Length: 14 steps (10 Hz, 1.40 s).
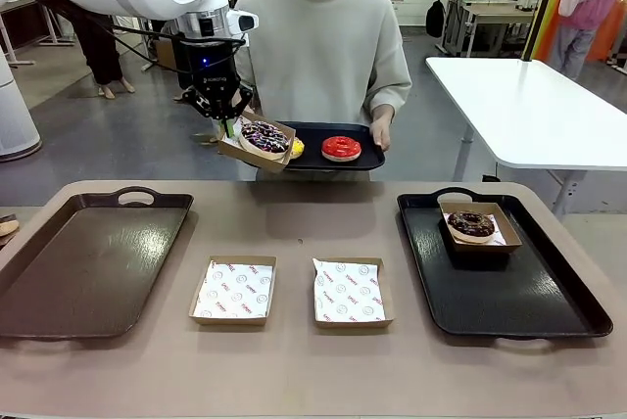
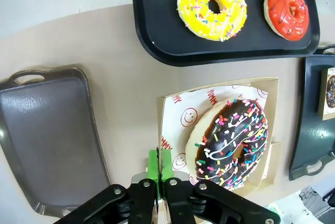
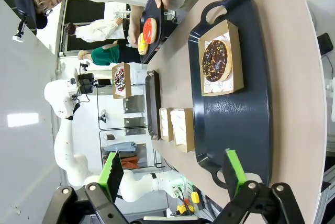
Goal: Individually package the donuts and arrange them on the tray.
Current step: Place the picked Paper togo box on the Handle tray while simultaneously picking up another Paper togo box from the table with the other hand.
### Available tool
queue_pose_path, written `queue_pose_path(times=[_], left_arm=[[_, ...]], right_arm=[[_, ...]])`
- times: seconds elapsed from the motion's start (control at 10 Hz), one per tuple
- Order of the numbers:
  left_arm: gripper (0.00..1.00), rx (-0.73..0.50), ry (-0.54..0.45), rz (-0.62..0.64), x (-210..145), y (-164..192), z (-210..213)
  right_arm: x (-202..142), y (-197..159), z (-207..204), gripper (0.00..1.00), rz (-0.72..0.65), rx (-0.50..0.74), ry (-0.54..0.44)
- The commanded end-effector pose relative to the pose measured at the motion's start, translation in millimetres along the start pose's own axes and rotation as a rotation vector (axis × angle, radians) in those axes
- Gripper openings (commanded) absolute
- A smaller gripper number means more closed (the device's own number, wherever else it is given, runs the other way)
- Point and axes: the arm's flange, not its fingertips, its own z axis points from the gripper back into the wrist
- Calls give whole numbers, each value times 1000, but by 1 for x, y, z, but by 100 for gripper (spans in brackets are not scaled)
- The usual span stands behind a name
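**Table** [image 1: 294, 380], one.

**Trays, three.**
- The brown tray [image 1: 59, 282] lies bare at the robot's left.
- The black tray [image 1: 509, 302] lies at its right.
- The person holds up a smaller serving tray [image 1: 377, 158] at the far side.

**Grippers, two.**
- The left gripper [image 1: 228, 125] is pinched onto one rim of the carried box [image 1: 250, 157], which hangs in the air just beside the serving tray.
- The right gripper [image 3: 171, 164] is spread wide, holds nothing and faces the black tray.

**Boxes, four.**
- One is the carried box.
- The filled box [image 1: 505, 228] sits at the black tray's far end.
- Two empty boxes [image 1: 233, 290] lined with paper sit mid-table between the trays.

**Donuts, four.**
- The white-drizzled chocolate donut [image 1: 265, 136] is in the carried box.
- The other chocolate donut [image 1: 471, 224] is in the filled box.
- The yellow donut [image 1: 296, 148] and the red donut [image 1: 341, 148] lie loose on the serving tray.

**Bearing.** The black tray probably receives the carried box. It lies well to the robot's right of that box and nearer the robot. The right arm is the closer one to it.
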Motion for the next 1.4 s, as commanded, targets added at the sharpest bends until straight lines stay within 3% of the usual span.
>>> queue_pose_path(times=[0.0,1.3], left_arm=[[0,5,0,-8,-5,3,2],[0,5,0,-8,-5,3,2]], right_arm=[[-2,-1,2,100,-3,-1,3],[-2,-1,2,100,-3,-1,3]])
